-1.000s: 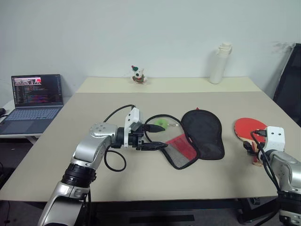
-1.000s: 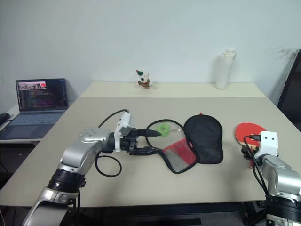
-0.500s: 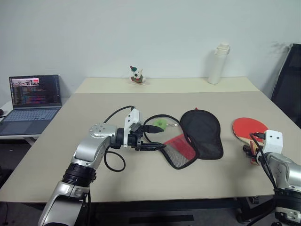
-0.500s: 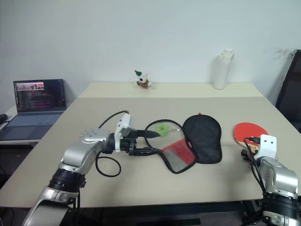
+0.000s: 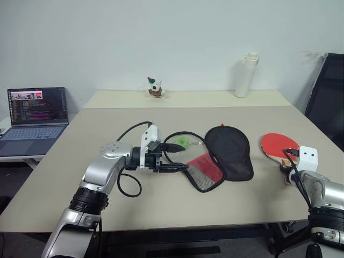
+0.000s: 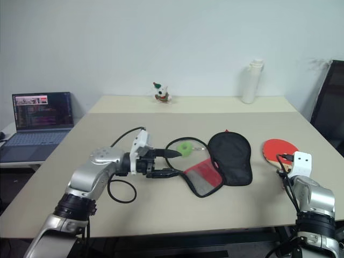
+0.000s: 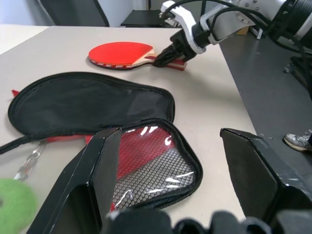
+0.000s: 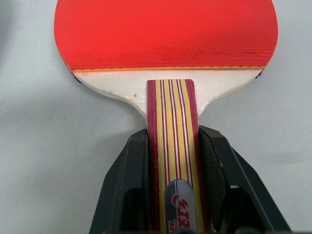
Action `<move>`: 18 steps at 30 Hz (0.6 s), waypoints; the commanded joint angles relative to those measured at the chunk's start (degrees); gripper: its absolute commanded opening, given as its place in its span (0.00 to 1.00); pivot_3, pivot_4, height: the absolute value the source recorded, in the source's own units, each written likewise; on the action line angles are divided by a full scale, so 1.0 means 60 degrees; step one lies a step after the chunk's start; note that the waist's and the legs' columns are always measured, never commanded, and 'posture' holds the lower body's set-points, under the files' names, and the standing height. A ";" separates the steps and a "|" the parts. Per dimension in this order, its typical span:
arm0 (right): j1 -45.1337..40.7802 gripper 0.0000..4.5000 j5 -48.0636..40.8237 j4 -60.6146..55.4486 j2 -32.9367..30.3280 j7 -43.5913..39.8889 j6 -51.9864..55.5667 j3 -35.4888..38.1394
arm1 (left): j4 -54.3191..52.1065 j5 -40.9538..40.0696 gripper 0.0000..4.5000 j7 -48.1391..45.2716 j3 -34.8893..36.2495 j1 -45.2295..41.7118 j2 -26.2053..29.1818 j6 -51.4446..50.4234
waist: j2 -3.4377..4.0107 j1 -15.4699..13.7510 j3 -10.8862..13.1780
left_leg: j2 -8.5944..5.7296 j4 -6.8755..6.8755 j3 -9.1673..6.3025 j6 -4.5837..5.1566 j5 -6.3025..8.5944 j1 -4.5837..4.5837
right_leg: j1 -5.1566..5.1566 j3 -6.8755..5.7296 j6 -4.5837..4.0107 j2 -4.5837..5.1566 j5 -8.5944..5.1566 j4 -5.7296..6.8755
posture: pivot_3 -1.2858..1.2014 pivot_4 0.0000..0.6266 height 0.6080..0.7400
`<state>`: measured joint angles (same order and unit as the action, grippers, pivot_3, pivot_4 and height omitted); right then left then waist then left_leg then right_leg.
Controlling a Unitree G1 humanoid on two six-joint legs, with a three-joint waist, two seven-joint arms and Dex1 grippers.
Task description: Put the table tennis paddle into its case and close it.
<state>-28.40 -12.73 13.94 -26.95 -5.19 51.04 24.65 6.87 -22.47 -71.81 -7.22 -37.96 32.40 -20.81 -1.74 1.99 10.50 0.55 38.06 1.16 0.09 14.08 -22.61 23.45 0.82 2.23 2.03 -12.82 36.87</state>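
The table tennis paddle (image 5: 277, 145) lies flat near the table's right edge, red face up, its striped wooden handle (image 8: 170, 126) pointing toward me. My right gripper (image 8: 173, 139) is shut on that handle, one black finger pressed to each side. The case (image 5: 228, 153) lies open at mid-table, its black half up and its red half with the mesh pocket (image 7: 151, 165) folded out to the left. A green ring charm (image 5: 184, 141) lies within its left half. Just left of the mesh flap my left gripper (image 5: 181, 156) hovers open, pointing right, with nothing held.
A white bottle (image 5: 243, 75) and a small toy figure (image 5: 155, 86) stand at the table's far edge. An open laptop (image 5: 35, 110) sits on a side table to the left. A black chair (image 5: 328, 97) stands past the right edge.
My right gripper has closed on the paddle's handle after easing down and forward onto it. The left arm and the case have stayed put; the view has shifted slightly.
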 commanded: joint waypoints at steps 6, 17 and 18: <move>-0.0247 0.24 -0.0565 -0.2746 -0.0196 -0.0386 0.0653 -0.0131 | -0.0760 -0.0172 0.78 0.0194 0.0519 0.0516 0.0547 -0.0181 | 0.0050 -0.0002 0.0029 | 0.0012 -0.0029 0.0046 0.0000 0.0000 -0.0074 | 0.0123 0.0037 0.0007 -0.0013 0.0006 0.0028 | 0.52 0.24 1.00; -0.0586 0.24 -0.0974 -0.5713 0.2195 0.0463 0.2331 -0.1934 | -0.1067 -0.0185 0.78 0.0425 0.0527 0.0830 0.0591 -0.0352 | 0.0063 -0.0059 0.0038 | 0.0040 -0.0038 0.0039 0.0010 0.0009 -0.0080 | 0.0134 0.0029 -0.0002 -0.0043 0.0000 0.0020 | 0.52 0.24 1.00; -0.0418 0.24 -0.0890 -0.5675 0.2268 0.0448 0.2217 -0.2143 | -0.1098 -0.0185 0.78 0.0447 0.0514 0.0835 0.0579 -0.0372 | 0.0064 -0.0087 0.0038 | 0.0035 -0.0037 0.0036 0.0010 0.0009 -0.0084 | 0.0133 0.0025 -0.0002 -0.0038 0.0000 0.0016 | 0.52 0.24 1.00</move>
<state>-31.16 -18.99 -17.48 -12.76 -3.14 65.85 11.72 2.54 -22.62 -69.33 -5.31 -32.83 35.62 -23.24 -1.35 1.47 10.72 0.72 37.84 1.37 0.16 14.13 -23.14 24.25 0.96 2.22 1.86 -12.82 36.95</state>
